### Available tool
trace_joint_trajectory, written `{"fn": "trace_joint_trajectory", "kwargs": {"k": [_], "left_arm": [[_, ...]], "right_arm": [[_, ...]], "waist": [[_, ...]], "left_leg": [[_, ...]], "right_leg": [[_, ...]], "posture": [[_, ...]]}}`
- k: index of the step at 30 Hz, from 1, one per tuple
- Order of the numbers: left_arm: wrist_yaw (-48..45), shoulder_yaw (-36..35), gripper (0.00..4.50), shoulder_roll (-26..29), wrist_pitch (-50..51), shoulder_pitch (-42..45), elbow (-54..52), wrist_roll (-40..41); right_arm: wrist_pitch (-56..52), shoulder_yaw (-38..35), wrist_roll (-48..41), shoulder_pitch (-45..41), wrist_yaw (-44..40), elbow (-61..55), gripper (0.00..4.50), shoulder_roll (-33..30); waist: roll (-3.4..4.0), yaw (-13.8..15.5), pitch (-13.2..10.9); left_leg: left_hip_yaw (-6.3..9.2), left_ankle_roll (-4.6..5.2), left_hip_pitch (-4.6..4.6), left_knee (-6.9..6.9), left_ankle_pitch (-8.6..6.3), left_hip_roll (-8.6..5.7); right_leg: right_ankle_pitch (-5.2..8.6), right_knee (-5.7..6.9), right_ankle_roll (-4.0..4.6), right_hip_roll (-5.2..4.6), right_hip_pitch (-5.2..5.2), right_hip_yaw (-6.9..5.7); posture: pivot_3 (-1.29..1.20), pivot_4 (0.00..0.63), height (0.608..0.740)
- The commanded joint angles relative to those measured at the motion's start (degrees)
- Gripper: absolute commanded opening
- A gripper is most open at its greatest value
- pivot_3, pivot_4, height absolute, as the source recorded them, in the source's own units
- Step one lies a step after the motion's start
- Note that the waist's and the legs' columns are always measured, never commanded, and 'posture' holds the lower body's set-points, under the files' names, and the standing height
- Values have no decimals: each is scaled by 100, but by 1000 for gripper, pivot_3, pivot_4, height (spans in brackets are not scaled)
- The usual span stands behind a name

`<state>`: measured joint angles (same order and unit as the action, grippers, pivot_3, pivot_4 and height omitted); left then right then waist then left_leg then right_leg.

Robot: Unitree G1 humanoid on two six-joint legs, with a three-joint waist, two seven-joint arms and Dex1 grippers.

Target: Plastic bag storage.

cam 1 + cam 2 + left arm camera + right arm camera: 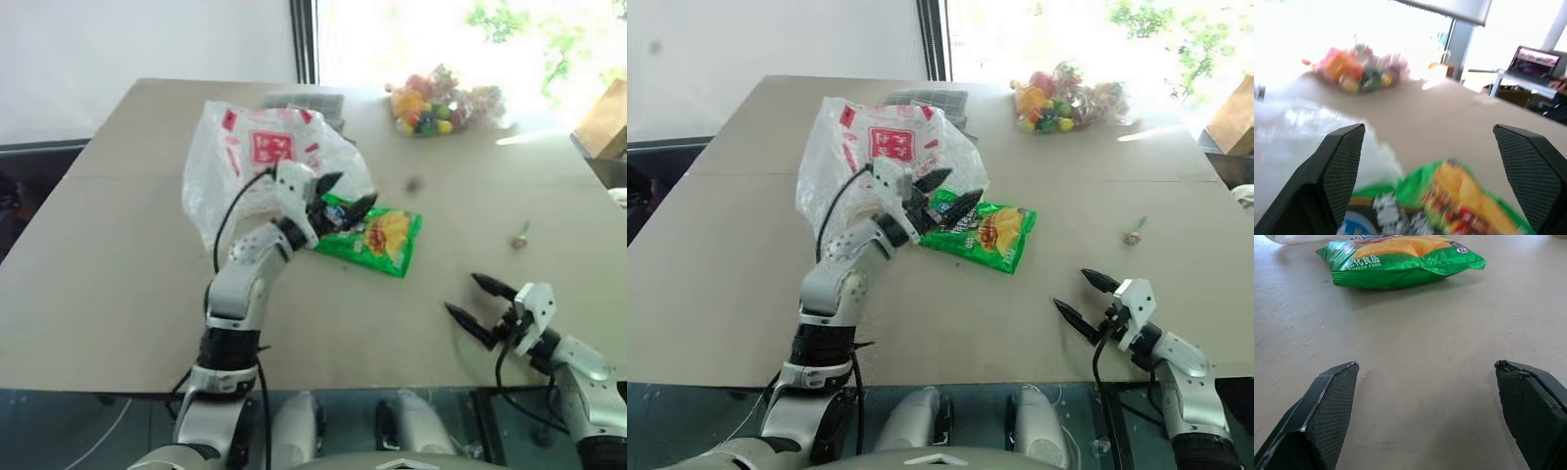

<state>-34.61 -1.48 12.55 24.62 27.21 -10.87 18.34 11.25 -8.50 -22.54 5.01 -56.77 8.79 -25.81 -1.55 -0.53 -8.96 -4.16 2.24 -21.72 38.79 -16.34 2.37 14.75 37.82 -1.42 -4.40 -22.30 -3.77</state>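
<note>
The plastic bag (257,162), crinkly translucent white with a red square logo, lies crumpled on the far left part of the table. My left gripper (340,198) hovers open right in front of it, over the near end of a green snack packet (380,239), holding nothing. From the left wrist camera the plastic bag (1298,142) spreads white beside one of the fingers (1342,166), with the green packet (1459,200) below. My right gripper (480,302) stands open low over the table's near right, empty, its fingers (1327,406) aimed toward the green packet (1400,262).
A clear bag of colourful sweets (441,103) sits at the far right by the bright window. A small wrapped sweet (519,237) lies on the table's right side. A dark flat item (309,100) lies behind the plastic bag. The table's front edge (323,390) is close to my arms.
</note>
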Motion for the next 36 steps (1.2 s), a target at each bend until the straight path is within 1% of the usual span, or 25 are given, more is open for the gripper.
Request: {"fn": "trace_joint_trajectory", "kwargs": {"k": [1,3,6,7,9,11,13,15,18,19,22,24,27,31,33,36], "left_arm": [[218,-527,4457,314,-216,-341,-816,98],[708,-1188,4457,422,-176,-693,-1277,129],[1280,-1723,4457,773,-295,-1582,-1573,-552],[1429,-1814,4457,803,-259,-1853,-1575,-668],[1602,-1783,4457,867,-503,-2351,-1382,-991],[1735,-1665,4457,797,-807,-2511,-1013,-1178],[1927,-1414,4457,859,-1242,-2404,-439,-1600],[2281,-1236,4457,909,-1682,-2063,429,-2016],[2450,-1336,4457,621,-1807,-1624,975,-1704],[2409,-1261,4457,629,-1891,-1571,1120,-1734],[2126,-1058,4457,701,-2064,-1604,1366,-1757],[2033,-1052,4457,747,-2161,-1674,1456,-1727],[1943,-1014,4457,864,-2308,-1719,1602,-1776],[1966,-1097,4457,800,-2308,-1689,1646,-1582],[1973,-1070,4457,787,-2323,-1680,1670,-1549],[1972,-1019,4457,735,-2344,-1662,1684,-1487]], "right_arm": [[-97,-5,3,119,-23,119,4500,-61],[-66,-36,-5,179,-35,110,4500,-86],[-62,-85,-49,243,14,2,4500,-87],[-98,-99,-76,251,55,-60,4500,-73],[-174,-89,-118,278,104,-178,4500,-40],[-229,-31,-121,311,95,-236,4500,-11],[-234,45,-74,326,63,-212,4500,16],[-163,121,6,255,27,-103,4500,43],[-126,135,35,160,-2,-65,4500,21],[-174,118,1,139,26,-137,4500,17],[-237,114,-130,190,-117,-534,4500,-120],[-441,87,-408,286,-265,-1063,4500,-248],[-976,71,-944,427,-404,-2051,4500,-501],[-1662,100,-1582,514,-469,-3066,4500,-828],[-1865,151,-1670,529,-497,-3303,4500,-948],[-1881,221,-1540,471,-490,-3369,4500,-989]], "waist": [[12,-7,6],[11,-9,6],[6,17,8],[8,21,9],[8,77,10],[2,151,10],[-1,201,12],[-1,207,14],[-6,169,17],[-6,137,17],[-4,74,16],[4,75,11],[26,86,-2],[24,134,-1],[24,149,-1],[24,149,-1]], "left_leg": [[0,0,1,-4,0,0],[3,0,-4,-4,0,-1],[-1,6,-5,-4,-4,-6],[1,6,-6,-4,-4,-7],[1,10,-5,-7,-6,-9],[3,10,-6,-6,-7,-9],[7,30,-8,-6,-19,-9],[7,33,-3,-6,-20,-8],[6,32,-3,-6,-19,-3],[4,33,-4,-6,-19,-3],[-9,28,-6,-7,-17,-3],[-14,15,-17,-15,-10,-3],[-14,14,-30,-24,-9,-4],[-9,34,-28,-25,-21,-4],[-8,36,-29,-25,-22,-8],[-7,37,-29,-24,-23,-13]], "right_leg": [[1,-1,1,0,0,1],[1,-10,0,-2,0,-5],[0,-18,-1,-13,1,-2],[0,-18,-1,-13,1,-6],[1,-21,-1,-17,1,-6],[1,-21,0,-17,0,-10],[2,-22,1,-20,0,-15],[10,-18,25,-20,0,-14],[7,-13,30,-18,-3,-15],[2,-14,22,-19,-3,-15],[-5,-15,9,-20,-7,-7],[-4,-19,8,-21,-23,-6],[-3,-23,9,-21,-40,-9],[-4,-21,8,-24,-37,-16],[-4,-18,8,-31,-37,-17],[-4,-19,8,-37,-36,-20]], "posture": [[0,150,738],[0,150,738],[0,150,738],[0,150,738],[0,150,738],[0,150,738],[0,150,738],[0,150,738],[0,150,738],[0,150,738],[0,150,738],[0,150,738],[0,150,738],[0,150,738],[0,150,738],[0,150,738]]}}
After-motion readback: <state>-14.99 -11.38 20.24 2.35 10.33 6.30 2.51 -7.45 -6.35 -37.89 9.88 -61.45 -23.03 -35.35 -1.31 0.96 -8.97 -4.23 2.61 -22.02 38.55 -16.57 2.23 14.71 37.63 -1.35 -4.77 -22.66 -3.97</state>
